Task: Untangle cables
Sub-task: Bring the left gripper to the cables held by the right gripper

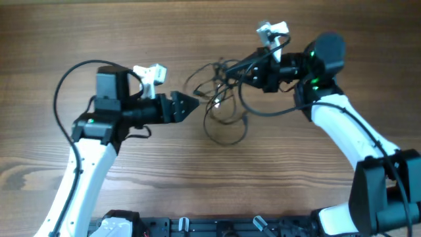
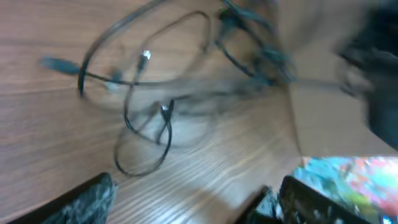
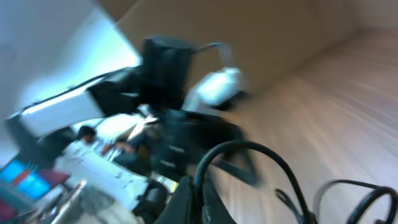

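Note:
The thin black cables (image 1: 223, 105) hang in a tangle of loops from my right gripper, above the wooden table, mid-table. In the left wrist view the cables (image 2: 155, 93) show as overlapping loops with small silver-tipped plugs, blurred. My left gripper (image 1: 191, 104) is open and empty, just left of the tangle; its fingers (image 2: 193, 205) sit wide apart with bare wood between them. My right gripper (image 1: 231, 74) is at the tangle's upper right edge. Its fingers (image 3: 200, 200) are shut on one cable (image 3: 249, 149), which arcs up out of them in a loop.
The wooden table (image 1: 131, 171) extends beneath the tangle. The right arm's own thicker black cable (image 1: 263, 110) hangs in a loop beside the tangle. The left arm (image 3: 168, 118) shows blurred in the right wrist view. A dark rail (image 1: 223, 227) runs along the front edge.

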Controlling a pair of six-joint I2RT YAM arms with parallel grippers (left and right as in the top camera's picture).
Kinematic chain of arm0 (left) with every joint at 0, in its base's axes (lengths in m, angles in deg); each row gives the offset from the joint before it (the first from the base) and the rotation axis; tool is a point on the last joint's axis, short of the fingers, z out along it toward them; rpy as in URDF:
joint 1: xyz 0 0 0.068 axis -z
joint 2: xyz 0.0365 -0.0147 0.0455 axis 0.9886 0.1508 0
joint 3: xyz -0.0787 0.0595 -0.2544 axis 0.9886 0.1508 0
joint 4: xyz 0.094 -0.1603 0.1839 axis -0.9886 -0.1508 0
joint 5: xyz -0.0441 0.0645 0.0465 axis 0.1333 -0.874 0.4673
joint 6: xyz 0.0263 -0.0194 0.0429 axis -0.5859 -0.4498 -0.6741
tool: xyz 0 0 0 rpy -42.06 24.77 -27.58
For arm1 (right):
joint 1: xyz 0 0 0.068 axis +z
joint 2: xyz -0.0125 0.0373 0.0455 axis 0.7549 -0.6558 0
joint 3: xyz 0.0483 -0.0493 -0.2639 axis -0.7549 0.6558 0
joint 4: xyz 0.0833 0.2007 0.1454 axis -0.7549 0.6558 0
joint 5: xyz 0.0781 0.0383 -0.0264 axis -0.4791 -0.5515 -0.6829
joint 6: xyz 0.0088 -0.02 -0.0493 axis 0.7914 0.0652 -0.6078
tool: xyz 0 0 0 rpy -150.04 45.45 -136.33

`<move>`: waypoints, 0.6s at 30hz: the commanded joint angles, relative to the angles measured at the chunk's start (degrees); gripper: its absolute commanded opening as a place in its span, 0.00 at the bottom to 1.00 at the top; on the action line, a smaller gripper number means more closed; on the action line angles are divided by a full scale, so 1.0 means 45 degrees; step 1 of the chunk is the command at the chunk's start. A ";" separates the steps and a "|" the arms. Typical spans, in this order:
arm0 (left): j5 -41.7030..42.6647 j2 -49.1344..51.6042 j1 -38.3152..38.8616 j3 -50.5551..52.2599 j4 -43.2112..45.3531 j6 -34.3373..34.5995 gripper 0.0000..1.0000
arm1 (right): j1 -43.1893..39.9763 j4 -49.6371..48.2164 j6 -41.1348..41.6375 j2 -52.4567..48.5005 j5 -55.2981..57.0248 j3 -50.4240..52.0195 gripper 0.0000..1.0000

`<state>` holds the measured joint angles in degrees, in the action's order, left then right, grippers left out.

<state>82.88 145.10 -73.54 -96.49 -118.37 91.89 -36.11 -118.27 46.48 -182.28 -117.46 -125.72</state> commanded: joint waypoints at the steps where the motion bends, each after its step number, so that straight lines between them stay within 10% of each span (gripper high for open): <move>1: -0.1802 0.0350 0.1039 -0.0097 0.1375 0.2531 0.90 | 0.0797 -0.0359 0.2249 0.0194 -0.0257 -0.0097 0.04; 3: -0.2871 0.0525 0.1598 -0.0097 0.1812 0.3439 0.83 | 0.1248 -0.0345 0.2351 0.0194 -0.0073 -0.0097 0.05; 5: -0.4566 0.0758 0.2084 -0.0097 0.1656 0.3910 0.26 | 0.1472 -0.0442 0.2540 0.0194 0.0024 -0.0097 0.04; 7: -0.5931 0.1069 0.2458 -0.0092 0.1428 0.4129 0.04 | 0.1583 -0.0534 0.2953 0.0194 0.0073 -0.0097 0.05; 18: -0.7325 0.3075 0.3172 -0.0097 0.0695 0.4085 0.04 | 0.0884 -0.2453 0.4682 0.0194 0.0947 -0.0102 0.05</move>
<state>51.30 158.89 -59.24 -96.55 -115.44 109.57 -32.02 -129.74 66.72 -181.78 -115.12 -125.72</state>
